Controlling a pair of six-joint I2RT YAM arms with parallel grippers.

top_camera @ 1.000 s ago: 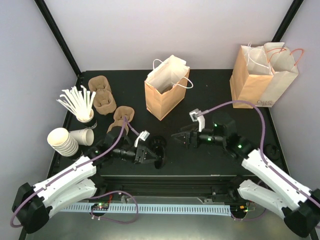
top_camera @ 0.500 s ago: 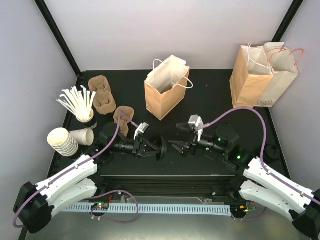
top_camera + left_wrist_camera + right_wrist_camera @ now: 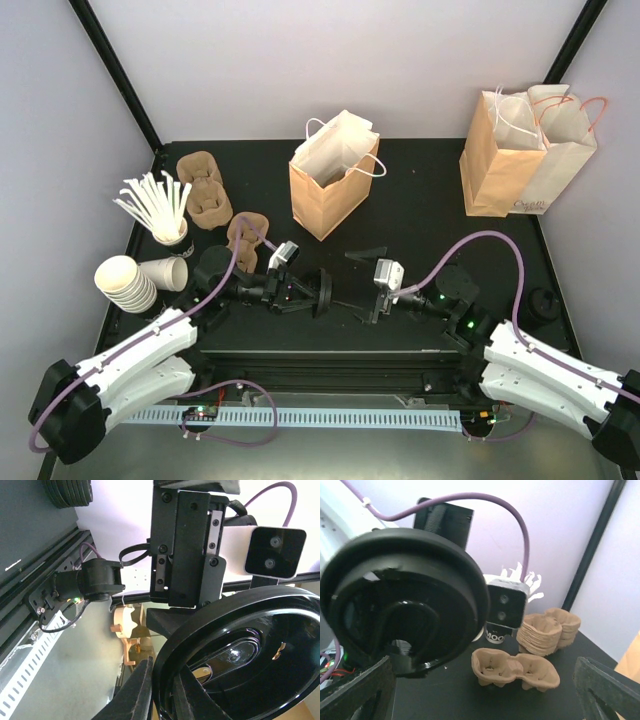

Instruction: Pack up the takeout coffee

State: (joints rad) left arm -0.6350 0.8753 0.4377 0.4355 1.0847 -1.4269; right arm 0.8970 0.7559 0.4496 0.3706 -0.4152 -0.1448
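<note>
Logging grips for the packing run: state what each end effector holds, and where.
Left end effector holds a black cup lid, tipped sideways, by its rim; the exact contact is hidden. Right end effector is open, holding nothing.

Setting: robot lab cell, dressed as a café counter. Black table [image 3: 420, 200] boxed in by plain white walls [image 3: 300, 60] and black posts [image 3: 115, 70]. Two arms [image 3: 130, 365] bolted at near edge. Props: paper bags [image 3: 325, 195], stacked cups [image 3: 125, 283], pulp carriers [image 3: 205, 195].

the left arm [image 3: 140, 355] reaches low toward the middle, wrist level. the left hand [image 3: 303, 292] points right, its fingers pinched on a black cup lid. the right arm [image 3: 540, 360] stretches leftward to face it, and the right hand [image 3: 362, 286] is spread wide, holding nothing, just beside.
</note>
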